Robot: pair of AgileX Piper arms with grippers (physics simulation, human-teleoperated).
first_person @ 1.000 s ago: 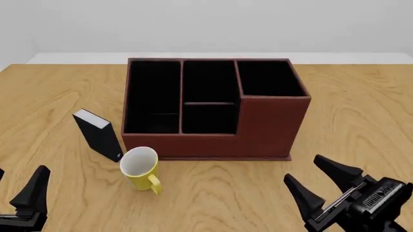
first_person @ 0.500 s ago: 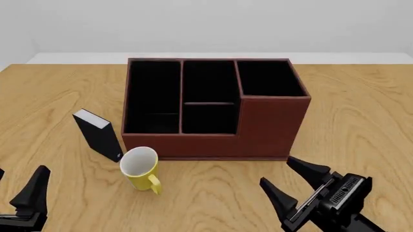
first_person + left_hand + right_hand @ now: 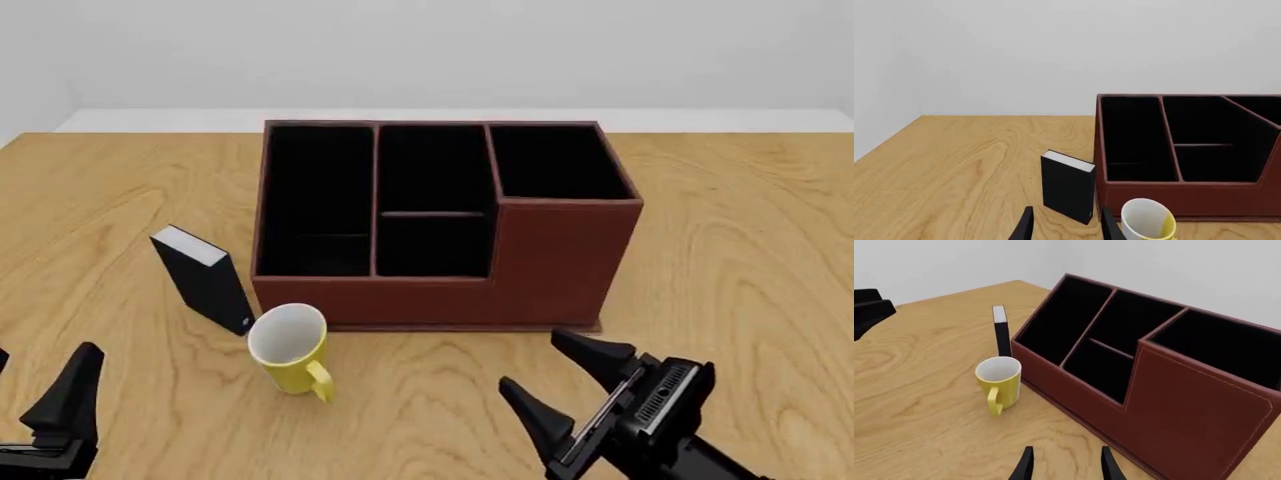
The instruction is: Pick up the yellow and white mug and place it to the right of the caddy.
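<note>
Yellow cylindrical mug with white interior and loop handle (image 3: 291, 349) stands upright on the wooden table (image 3: 747, 250), just off the near-left corner of the reddish-brown four-compartment caddy (image 3: 441, 225). Small black book-like block (image 3: 203, 278) upright just left of it. Right gripper (image 3: 571, 383) near the caddy's near side, fingers apart, empty. Left gripper (image 3: 1064, 227) at near left, fingers apart, empty.
</note>
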